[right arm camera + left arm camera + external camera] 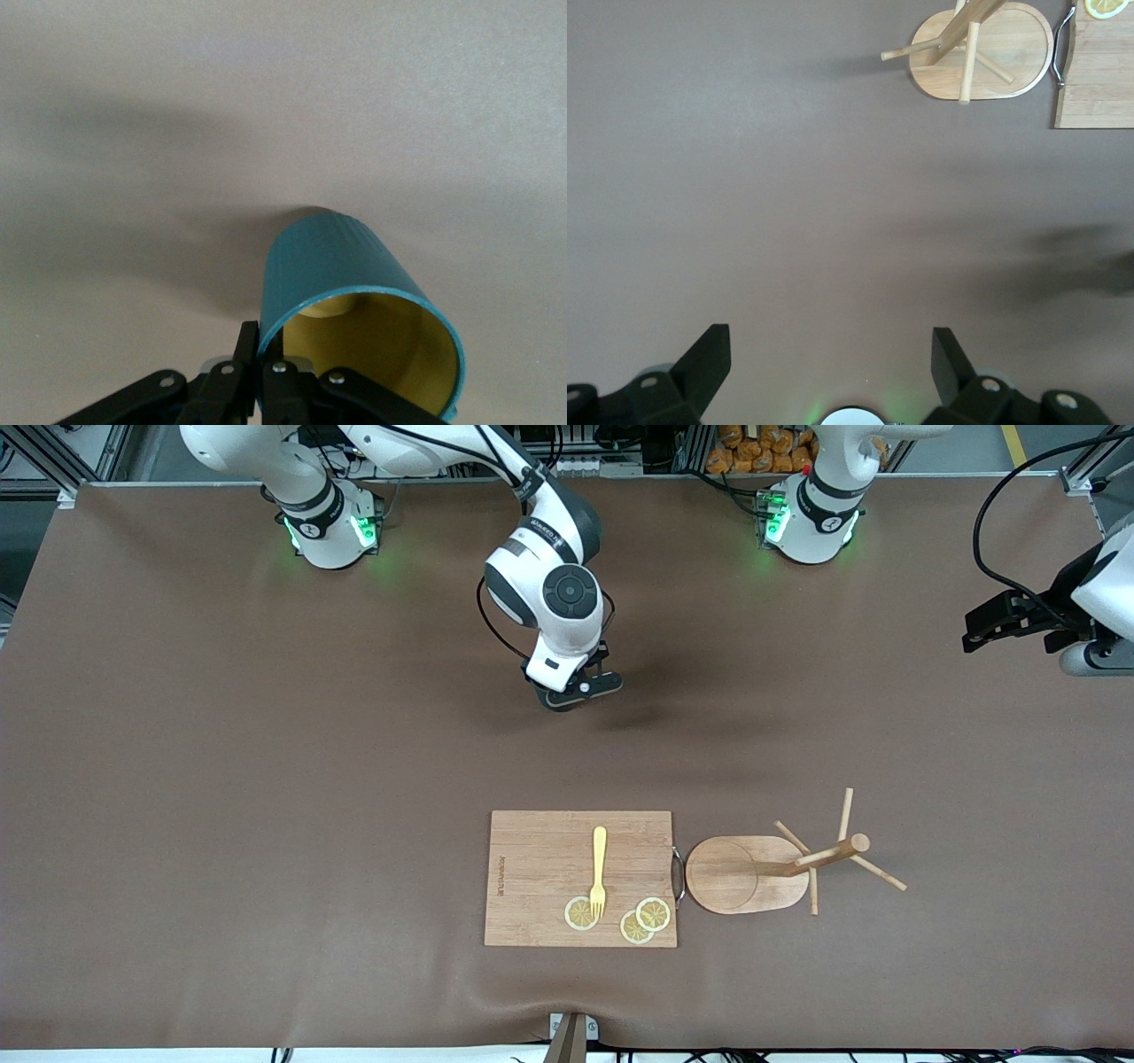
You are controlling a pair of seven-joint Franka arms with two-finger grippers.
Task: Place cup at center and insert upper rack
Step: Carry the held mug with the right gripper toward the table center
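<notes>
Nearest the front camera lies the cutting board point(580, 878), carrying a yellow fork point(599, 871) and 3 lemon slices point(644, 920). The fork's tines rest on 1 slice. Just beside the board, toward the left arm's end of the table, stands the upper rack point(769, 869), its oval base flat on the table point(266, 779) and its post and thin pegs leaning toward that end.

Farther from the camera, over the middle of the table, the right gripper point(259, 352) is clamped on the rim of the cup point(354, 310). The teal cup is tilted, its yellow inside facing the wrist camera. In the front view the wrist hides the cup.

The left gripper point(831, 363) waits over the table's edge at the left arm's end, fingers spread and holding nothing.
</notes>
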